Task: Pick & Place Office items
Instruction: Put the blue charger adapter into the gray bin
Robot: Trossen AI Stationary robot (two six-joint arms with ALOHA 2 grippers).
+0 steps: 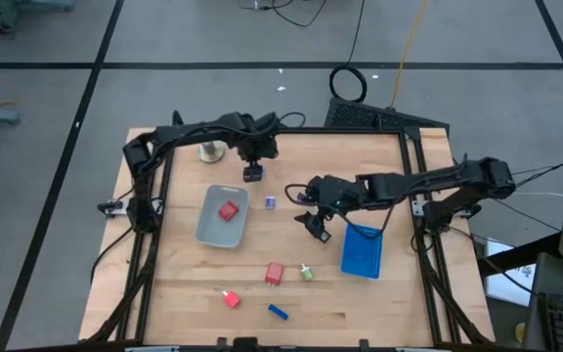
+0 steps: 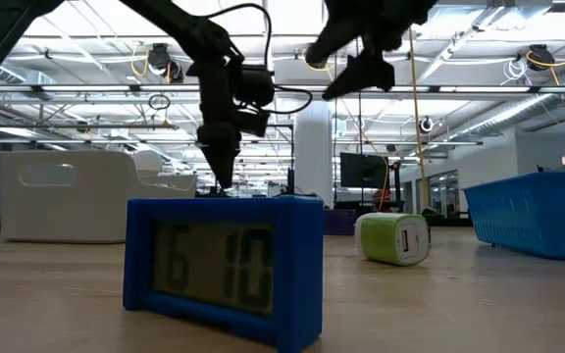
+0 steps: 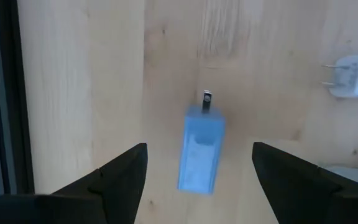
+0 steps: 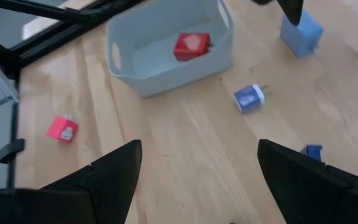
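Observation:
My left gripper [image 1: 253,168] hangs open, pointing down over a light blue block [image 3: 201,149] with a dark prong. The block lies flat on the table between the fingers, and nothing touches it. My right gripper [image 1: 318,225] is open above bare wood between the grey tray [image 1: 206,227] and the blue tray [image 1: 362,251]. A red block [image 1: 228,210] lies in the grey tray. A small blue-and-white plug [image 1: 270,202] lies beside that tray. Nearer the front edge lie a red block [image 1: 275,273], a green piece [image 1: 306,273], a red piece [image 1: 231,298] and a blue piece [image 1: 278,312].
A grey metal post on a pale round base [image 1: 210,150] stands near the far edge, left of my left gripper. In the low view, the blue piece [image 2: 224,265] fills the foreground and the green piece [image 2: 395,238] lies behind it. Black frame rails [image 1: 154,210] run along both table sides.

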